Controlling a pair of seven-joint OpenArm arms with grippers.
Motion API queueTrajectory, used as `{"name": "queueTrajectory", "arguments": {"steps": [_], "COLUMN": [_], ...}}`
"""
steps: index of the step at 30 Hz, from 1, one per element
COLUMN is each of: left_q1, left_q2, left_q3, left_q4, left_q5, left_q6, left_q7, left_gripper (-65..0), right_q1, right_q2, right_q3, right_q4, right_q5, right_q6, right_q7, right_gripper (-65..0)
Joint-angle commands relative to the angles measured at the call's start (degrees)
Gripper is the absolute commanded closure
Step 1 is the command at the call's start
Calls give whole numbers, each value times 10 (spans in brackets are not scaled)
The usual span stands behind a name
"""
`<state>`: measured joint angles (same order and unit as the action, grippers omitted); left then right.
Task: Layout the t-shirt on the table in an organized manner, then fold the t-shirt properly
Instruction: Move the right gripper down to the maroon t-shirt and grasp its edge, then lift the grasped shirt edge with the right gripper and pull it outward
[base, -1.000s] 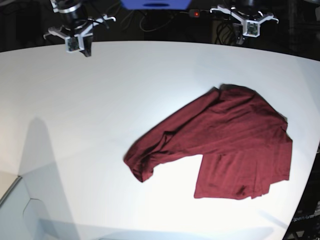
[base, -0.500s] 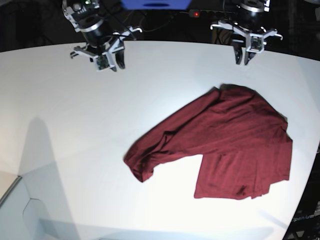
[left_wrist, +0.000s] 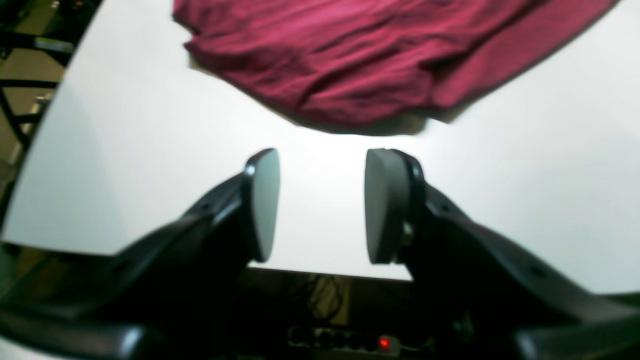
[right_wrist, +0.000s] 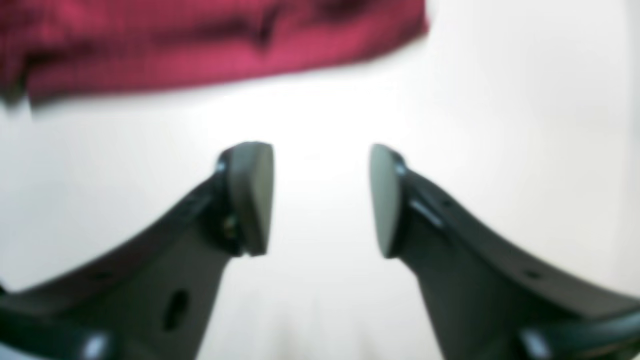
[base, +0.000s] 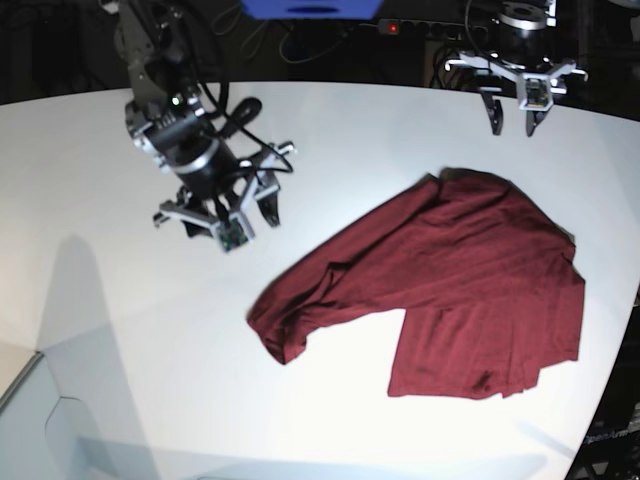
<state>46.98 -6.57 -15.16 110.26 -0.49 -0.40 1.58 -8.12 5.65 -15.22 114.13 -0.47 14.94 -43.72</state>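
The dark maroon t-shirt (base: 450, 275) lies crumpled and partly doubled over on the right half of the white table (base: 120, 320). My right gripper (base: 255, 212) hovers over bare table left of the shirt's upper edge, jaws open and empty. In the right wrist view the right gripper (right_wrist: 320, 160) faces the blurred t-shirt (right_wrist: 200, 40) across a strip of table (right_wrist: 500, 100). My left gripper (base: 511, 124) hangs open near the back edge, just behind the shirt's far corner. In the left wrist view the left gripper (left_wrist: 322, 165) is empty, with the t-shirt (left_wrist: 380, 60) just ahead.
A power strip (base: 395, 27) with a red light lies behind the table's back edge, also visible as the power strip (left_wrist: 384, 343) under the left gripper. A blue object (base: 310, 8) sits at the top centre. The table's curved right edge (base: 612, 400) runs close to the shirt.
Both grippers have opened from shut. The right arm swung down and forward toward the shirt's left side. The left arm shifted slightly right near the back edge. The shirt has not moved.
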Motion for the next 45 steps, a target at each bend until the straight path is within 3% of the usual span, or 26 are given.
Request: {"name": "queueTrajectory", "arguments": {"steps": [1, 5, 10, 18, 22, 31, 42, 45], "left_q1": [7, 12, 19, 24, 28, 26, 25, 25], "left_q2": [-2, -2, 12, 66, 71, 71, 71, 71], "left_q3": [-5, -14, -29, -81, -88, -88, -89, -89], "left_q4": [11, 11, 12, 19, 19, 19, 18, 18], "left_q5": [0, 0, 0, 0, 0, 0, 0, 0], "left_q6": [1, 1, 1, 1, 1, 1, 1, 1], "left_q7": [-15, -15, -15, -17, -20, -20, -19, -19], "left_gripper": [-271, -271, -271, -271, -271, -271, -271, -271], "right_q1": [24, 99, 197, 350, 395, 413, 442, 444], "right_q2": [-5, -28, -46, -56, -53, -56, -83, -84], "right_q3": [0, 1, 2, 3, 3, 4, 4, 4], "right_q4": [1, -44, -177, -459, -554, -628, -766, -774], "right_q5": [4, 4, 4, 3, 3, 3, 3, 3], "right_q6": [16, 24, 24, 22, 22, 22, 22, 22], "right_q7": [9, 10, 17, 131, 176, 240, 330, 339], "right_gripper": [-352, -391, -396, -396, -395, -394, -391, -360]}}
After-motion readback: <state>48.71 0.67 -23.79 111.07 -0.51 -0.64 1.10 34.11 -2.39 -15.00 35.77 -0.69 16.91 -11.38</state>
